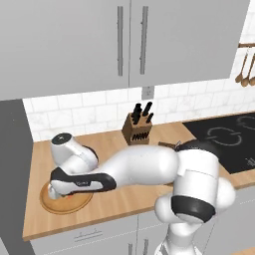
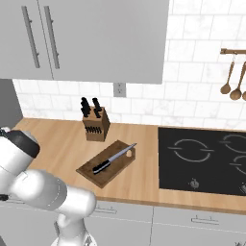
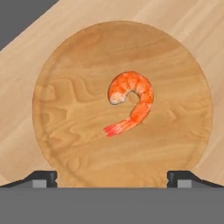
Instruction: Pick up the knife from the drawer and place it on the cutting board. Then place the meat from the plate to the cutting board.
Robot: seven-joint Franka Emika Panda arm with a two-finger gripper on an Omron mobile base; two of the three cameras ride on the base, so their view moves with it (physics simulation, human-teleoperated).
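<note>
Tool (image 3: 112,177) spread wide over plate (image 3: 65,140), meat (image 3: 130,101) near its centre, knife (image 2: 114,158) on cutting board (image 2: 91,173), arm reaching low.

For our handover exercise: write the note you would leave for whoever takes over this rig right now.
Gripper: open, empty, poised above the plate at the counter's left end.
Knife: lying on the cutting board, beside the knife block. That step is done.
Meat: on the plate, untouched.
Left: grasp the meat, carry it right and set it on the cutting board.
</note>
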